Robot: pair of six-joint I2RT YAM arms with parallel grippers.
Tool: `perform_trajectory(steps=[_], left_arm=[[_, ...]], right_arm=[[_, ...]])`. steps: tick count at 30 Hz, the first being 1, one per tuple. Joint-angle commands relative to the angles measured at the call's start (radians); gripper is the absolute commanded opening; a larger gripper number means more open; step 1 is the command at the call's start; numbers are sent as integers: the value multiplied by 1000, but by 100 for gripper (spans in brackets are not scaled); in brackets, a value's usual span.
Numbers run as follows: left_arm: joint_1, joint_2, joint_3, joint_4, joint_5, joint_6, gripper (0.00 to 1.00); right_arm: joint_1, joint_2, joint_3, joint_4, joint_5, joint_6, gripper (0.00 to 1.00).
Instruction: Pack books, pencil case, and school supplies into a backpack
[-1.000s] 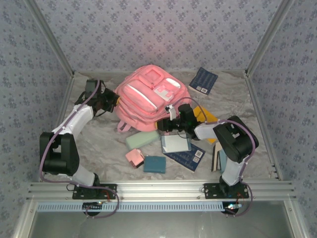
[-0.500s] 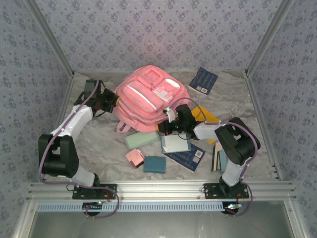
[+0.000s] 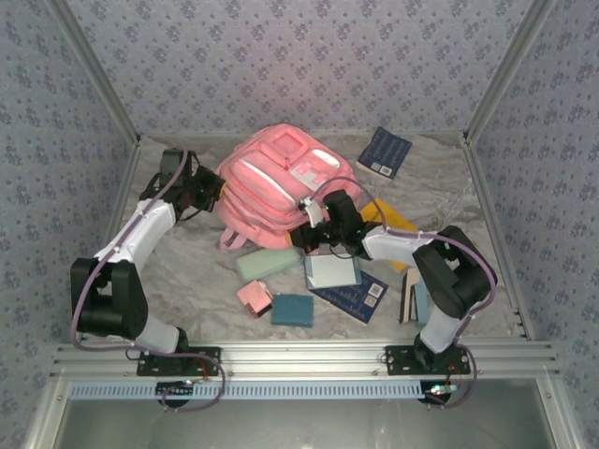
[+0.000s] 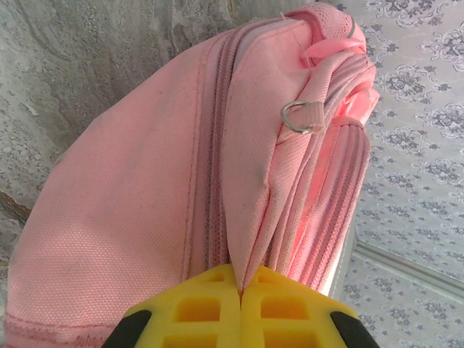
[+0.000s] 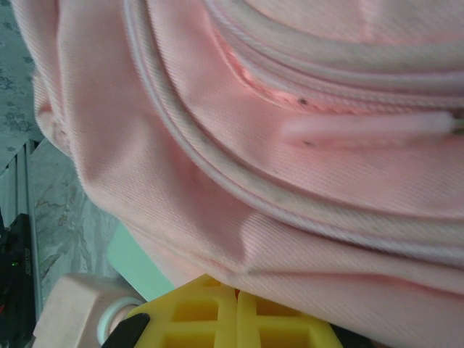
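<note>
Right gripper (image 3: 299, 237) has advanced toward ten o'clock and now sits against the five-o'clock edge of the backpack (image 3: 267, 182). Its jaws, partly open a second ago, have come together on a fold of pink fabric. The right elbow (image 3: 459, 276) has swung out toward four o'clock. The left elbow (image 3: 105, 299) has dropped slightly toward seven o'clock.

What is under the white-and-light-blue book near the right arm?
A navy book pokes out from under the light-blue book; anything else beneath it is covered.

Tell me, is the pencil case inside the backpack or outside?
Outside: the mint pencil case lies on the table beside the pink backpack.
</note>
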Motion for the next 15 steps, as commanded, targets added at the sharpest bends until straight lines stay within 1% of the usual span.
perform_trajectory(steps=[1,8,15], left_arm=[[-16,-42,20,14,8,-30,0],[-22,-50,11,15,5,-31,0],[-40,-52,1,18,-3,-24,0]], right_arm=[[28,-33,61,-30,-14,-19,0],[50,-32,97,-40,12,0,0],[67,-22,141,-39,3,23,0]])
